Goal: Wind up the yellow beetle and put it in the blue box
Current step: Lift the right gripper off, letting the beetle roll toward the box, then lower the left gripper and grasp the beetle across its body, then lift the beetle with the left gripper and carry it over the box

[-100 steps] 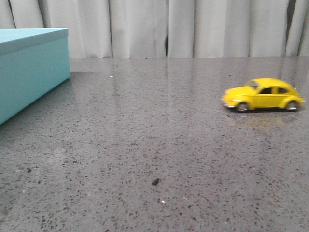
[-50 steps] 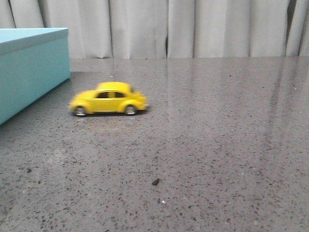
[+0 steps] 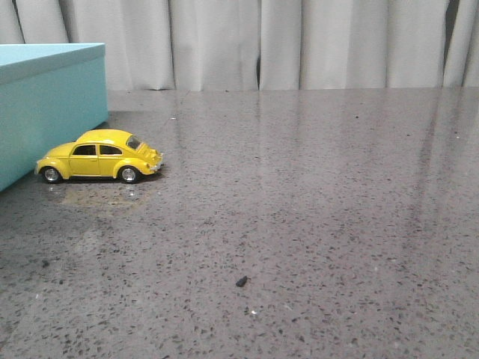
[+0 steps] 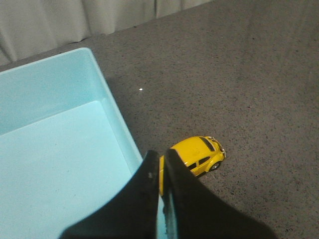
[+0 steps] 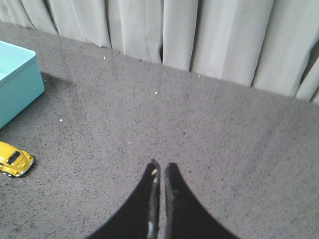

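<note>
The yellow beetle [image 3: 99, 156] stands on the dark speckled table with its nose against the near side of the blue box [image 3: 45, 105] at the left. It also shows in the left wrist view [image 4: 197, 154] and in the right wrist view [image 5: 14, 159]. The box is open and empty inside in the left wrist view [image 4: 55, 159]. My left gripper [image 4: 162, 155] is shut and empty, high above the box rim and the car's front. My right gripper [image 5: 161, 167] is shut and empty, above bare table well to the right of the car. Neither gripper shows in the front view.
A small dark speck [image 3: 241, 282] lies on the table [image 3: 314, 209] near the front. Grey curtains [image 3: 299, 45] hang along the table's far edge.
The beetle has rolled on its own from the right side of the table leftward across it and has stopped against the blue box.
</note>
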`<move>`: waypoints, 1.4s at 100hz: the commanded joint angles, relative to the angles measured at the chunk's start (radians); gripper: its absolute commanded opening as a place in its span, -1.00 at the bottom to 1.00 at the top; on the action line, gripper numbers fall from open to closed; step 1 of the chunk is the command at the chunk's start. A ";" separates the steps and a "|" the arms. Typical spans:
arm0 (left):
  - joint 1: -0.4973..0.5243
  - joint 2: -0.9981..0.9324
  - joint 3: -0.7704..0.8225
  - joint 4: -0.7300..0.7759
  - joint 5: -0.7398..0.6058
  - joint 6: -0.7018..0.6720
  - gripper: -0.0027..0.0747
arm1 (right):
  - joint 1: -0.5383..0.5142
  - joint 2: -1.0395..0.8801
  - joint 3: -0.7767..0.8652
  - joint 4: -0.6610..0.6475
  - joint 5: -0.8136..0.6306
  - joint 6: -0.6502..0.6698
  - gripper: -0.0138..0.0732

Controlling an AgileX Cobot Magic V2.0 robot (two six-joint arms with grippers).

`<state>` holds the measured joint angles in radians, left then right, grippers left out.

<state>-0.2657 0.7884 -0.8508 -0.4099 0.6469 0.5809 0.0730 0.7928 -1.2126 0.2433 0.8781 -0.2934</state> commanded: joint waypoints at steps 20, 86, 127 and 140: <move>-0.074 0.234 -0.176 -0.027 0.012 0.235 -0.98 | 0.008 -0.329 0.321 0.007 -0.335 -0.161 -0.80; -0.236 0.637 -0.361 0.181 0.182 0.673 0.21 | 0.008 -0.608 0.555 0.007 -0.380 -0.165 -0.80; -0.240 0.755 -0.374 0.249 0.144 0.664 0.21 | 0.008 -0.608 0.555 0.007 -0.380 -0.165 -0.80; -0.240 0.768 -0.374 0.249 0.122 0.664 0.21 | 0.008 -0.608 0.555 0.007 -0.380 -0.165 -0.80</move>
<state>-0.4991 1.5861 -1.1931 -0.1506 0.8155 1.2529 0.0799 0.1719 -0.6392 0.2433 0.5861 -0.4478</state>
